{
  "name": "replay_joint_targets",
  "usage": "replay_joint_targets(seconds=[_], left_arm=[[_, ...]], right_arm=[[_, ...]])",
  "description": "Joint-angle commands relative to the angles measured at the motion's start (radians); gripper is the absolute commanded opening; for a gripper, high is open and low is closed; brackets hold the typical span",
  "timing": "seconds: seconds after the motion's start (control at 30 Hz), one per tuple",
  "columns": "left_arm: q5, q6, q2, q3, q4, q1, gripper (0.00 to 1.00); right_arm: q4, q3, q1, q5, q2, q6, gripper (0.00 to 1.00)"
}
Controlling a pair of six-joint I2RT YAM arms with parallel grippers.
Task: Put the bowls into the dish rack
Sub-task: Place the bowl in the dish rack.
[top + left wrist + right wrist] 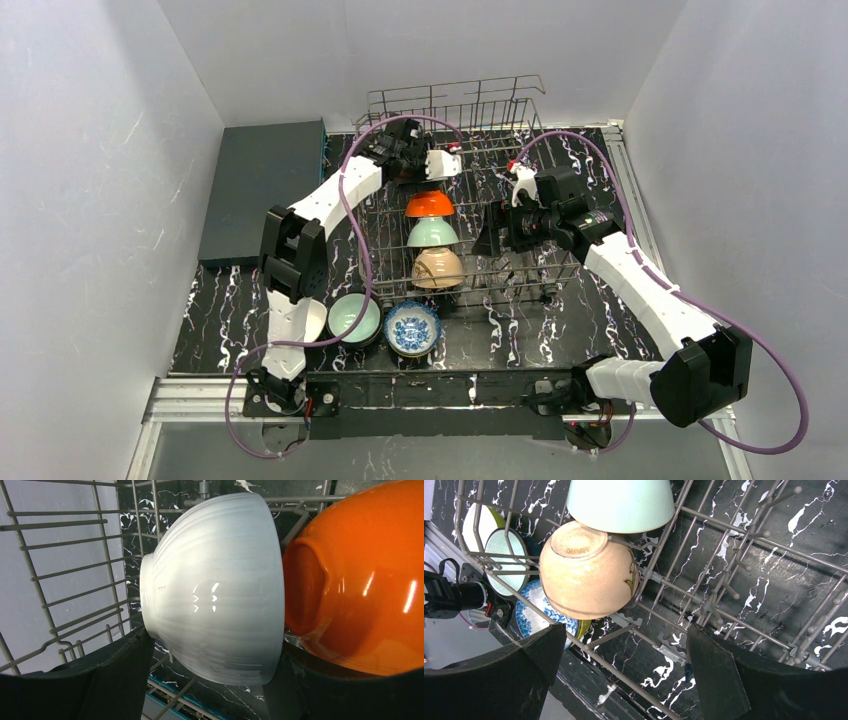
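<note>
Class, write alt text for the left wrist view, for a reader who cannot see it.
A white bowl is held on its side between the dark fingers of the left tool, inside the wire dish rack. An orange bowl sits beside its rim.

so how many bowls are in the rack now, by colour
white bowl: 1
orange bowl: 1
mint green bowl: 1
peach-tan bowl: 1
total in the dish rack: 4
</note>
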Motion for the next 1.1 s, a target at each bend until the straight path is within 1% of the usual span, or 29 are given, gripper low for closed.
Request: replay_joint_targets(seconds=[0.0,0.1,0.17,0.2,0.33,0.4,0.43,0.5,0.63,0.83,1.07], left_arm=[[-0.073,0.063,-0.055,-0.027,0.047,-0.006,0.29],[-0.096,0.078,-0.064,-0.036,0.047,-0.011,0.40],[-0.116,0.083,-0.070,-0.041,0.052,-0.014,0.51],[-0.135,0.083,-0.076,-0.047,0.058,-0.016,0.54],[-0.156,0.086,-0.101,-0.068,0.072,-0.021,0.73],[-0.163,0.085,-0.114,-0.078,0.073,-0.022,0.84],[-0.166,0.084,-0.121,-0.083,0.074,-0.023,0.87],[-0.177,0.080,-0.139,-0.098,0.078,-0.026,0.90],[-0.199,0.073,-0.182,-0.137,0.090,-0.030,0.93],[-0.219,0.059,-0.260,-0.204,0.090,-0.030,0.94],[-0.185,-0.025,-0.368,-0.260,0.083,-0.032,0.95]], right_arm=[[0.001,0.045,-0.006,-0.001,-0.018,-0.006,0.99],[0.003,0.046,-0.006,-0.003,-0.022,-0.004,0.99],[0.002,0.048,-0.005,-0.003,-0.024,-0.004,0.99],[0.002,0.048,-0.005,-0.003,-0.025,-0.004,0.99],[0.003,0.049,-0.006,-0.004,-0.030,-0.002,0.99],[0.002,0.049,-0.005,-0.004,-0.031,-0.002,0.99],[0.003,0.050,-0.007,-0.004,-0.032,-0.001,0.99],[0.004,0.051,-0.007,-0.004,-0.032,0.000,0.99],[0.005,0.055,-0.007,-0.007,-0.031,0.003,0.99],[0.009,0.064,-0.008,-0.010,-0.028,0.009,0.99],[0.013,0.078,-0.008,-0.006,-0.025,0.010,0.99]])
